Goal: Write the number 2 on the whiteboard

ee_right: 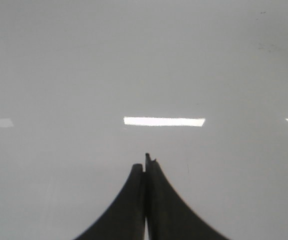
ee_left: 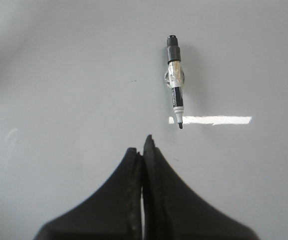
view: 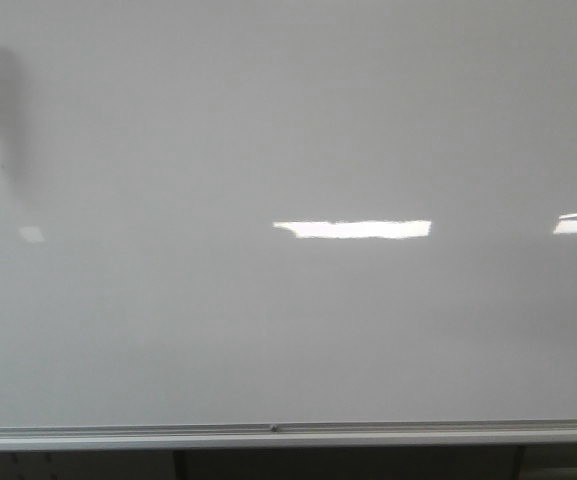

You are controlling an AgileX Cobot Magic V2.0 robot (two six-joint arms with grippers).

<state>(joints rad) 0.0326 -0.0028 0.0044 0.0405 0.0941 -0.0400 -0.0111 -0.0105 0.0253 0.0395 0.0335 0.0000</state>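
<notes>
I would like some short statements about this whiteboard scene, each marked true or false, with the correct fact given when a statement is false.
1. The left end effector is shut and holds nothing. True.
2. The marker is gripped by the right end effector. False: the right end effector is shut and empty; the marker sits in a clear holder against the whiteboard, ahead of the left end effector.
3. A number 2 is already written in the middle of the whiteboard in the front view. False: no 2 shows there, only bright light reflections.
4. The marker's cap is off, its tip exposed. True.
5. A silver rail runs along the whiteboard's bottom edge. True.
</notes>
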